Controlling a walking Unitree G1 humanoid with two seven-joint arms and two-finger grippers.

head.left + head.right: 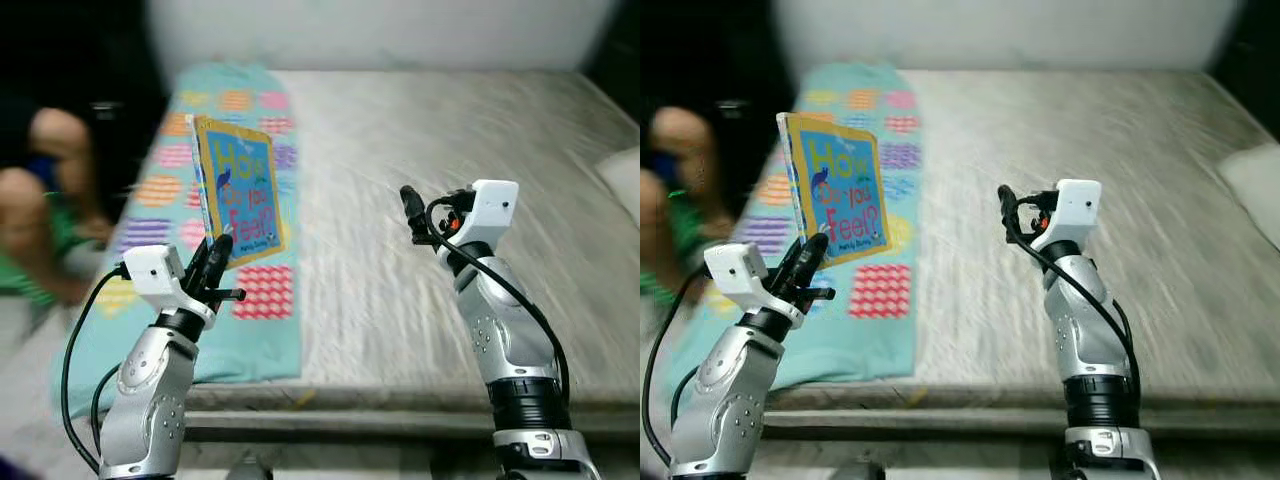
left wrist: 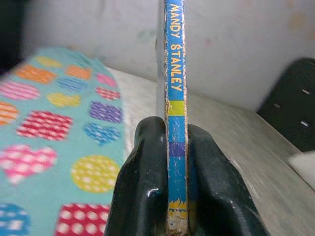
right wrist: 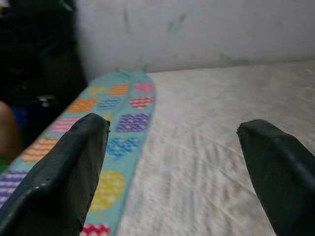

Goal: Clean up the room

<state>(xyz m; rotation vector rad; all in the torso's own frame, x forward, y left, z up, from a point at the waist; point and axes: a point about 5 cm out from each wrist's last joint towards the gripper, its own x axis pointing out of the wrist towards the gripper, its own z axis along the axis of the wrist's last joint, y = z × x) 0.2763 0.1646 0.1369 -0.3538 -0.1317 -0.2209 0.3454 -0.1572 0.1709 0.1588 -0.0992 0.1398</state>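
The left claw (image 1: 213, 262) is clamped on the spine of a picture book (image 1: 238, 190), holding it upright over the patterned blanket (image 1: 160, 215) at 10 o'clock on the bed (image 1: 420, 150). The book looks thin, stiff and light; holding it by its spine should stop wobbling. The right claw (image 3: 177, 167) hangs apart, holding nothing.

Children's book (image 1: 240, 190), blue cover with yellow border and multicoloured lettering, blue spine reading "MANDY STANLEY". Held upright, slightly tilted, clamped at its spine by left gripper (image 2: 176, 196), above the teal patterned blanket (image 1: 250, 330) on the bed.
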